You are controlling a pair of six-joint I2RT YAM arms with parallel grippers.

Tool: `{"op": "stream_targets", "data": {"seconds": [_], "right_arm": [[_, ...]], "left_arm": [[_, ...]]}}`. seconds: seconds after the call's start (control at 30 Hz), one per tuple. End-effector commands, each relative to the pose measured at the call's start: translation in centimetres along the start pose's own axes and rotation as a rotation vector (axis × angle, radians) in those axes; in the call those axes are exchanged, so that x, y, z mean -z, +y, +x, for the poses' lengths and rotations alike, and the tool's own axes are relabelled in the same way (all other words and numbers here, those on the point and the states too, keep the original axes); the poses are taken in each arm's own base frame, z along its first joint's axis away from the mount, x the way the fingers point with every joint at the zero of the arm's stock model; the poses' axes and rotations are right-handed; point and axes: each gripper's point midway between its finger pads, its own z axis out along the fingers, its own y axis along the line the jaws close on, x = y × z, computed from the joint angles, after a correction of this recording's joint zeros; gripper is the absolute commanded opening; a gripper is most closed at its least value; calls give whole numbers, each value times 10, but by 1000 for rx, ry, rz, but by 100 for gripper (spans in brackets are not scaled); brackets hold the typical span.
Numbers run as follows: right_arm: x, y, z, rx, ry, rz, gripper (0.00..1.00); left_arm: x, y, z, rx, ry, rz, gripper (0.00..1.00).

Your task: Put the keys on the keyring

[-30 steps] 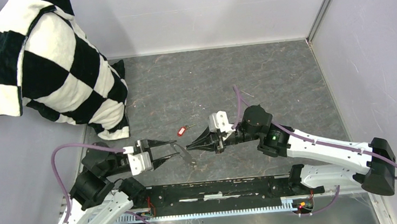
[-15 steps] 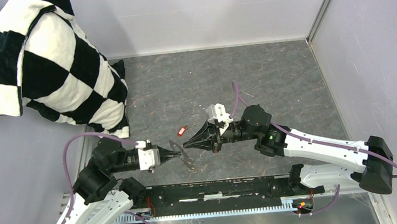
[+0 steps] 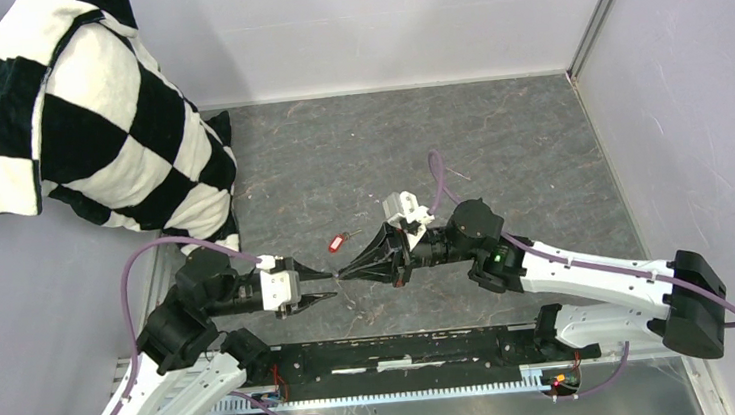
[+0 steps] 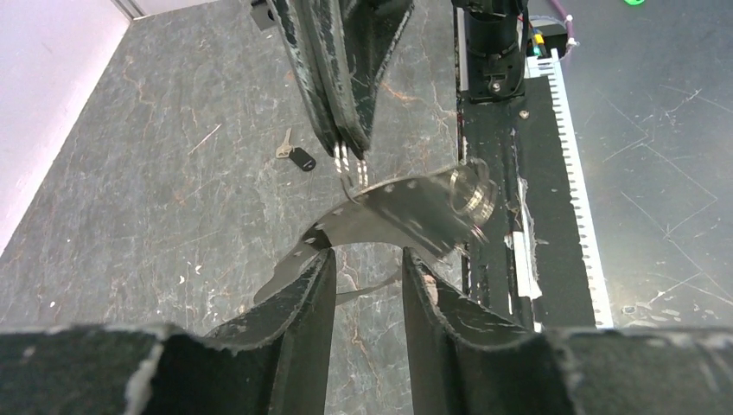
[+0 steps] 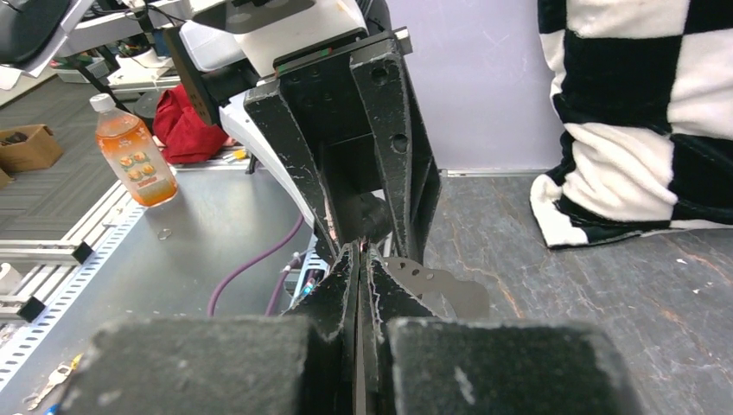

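The keyring (image 4: pixel 406 207) shows as a thin silvery perforated band curving in the air. Its top edge is pinched in my shut right gripper (image 4: pixel 350 162), and it also shows beside those fingers (image 5: pixel 449 294). My left gripper (image 4: pixel 363 255) is open, its fingertips right at the band's lower edge, with nothing between them. From above, the two grippers meet tip to tip, left (image 3: pixel 327 284) and right (image 3: pixel 342 275). A red-tagged key (image 3: pixel 338 240) lies on the table just behind them. In the left wrist view a dark-headed key (image 4: pixel 298 157) lies flat on the table.
A black-and-white checkered pillow (image 3: pixel 95 121) leans in the back left corner. The black base rail (image 3: pixel 406 350) runs along the near edge, close below the grippers. Grey walls (image 3: pixel 694 89) close the table at the back and right.
The left arm lowered slightly at the keyring. Its jaws closed at the keyring half a second ago and have now opened again. The right gripper stayed shut.
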Motion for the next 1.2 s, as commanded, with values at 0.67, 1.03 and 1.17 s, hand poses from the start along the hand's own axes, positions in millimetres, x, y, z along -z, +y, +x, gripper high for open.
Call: {"op": "stream_targets", "data": {"seconds": [0.67,1.03,1.17], "right_arm": [[-3,13,-12,-50,-143,-70,1],[-1,10,-9,-42,-145,-44,0],[1,9,-7,-41,-142,-38,0]], "left_arm": [[-1,1,-47,38,-125,41,45],[1,-2,-49,46,-129,45,29],[1,3,-50,55,-131,18,20]]}}
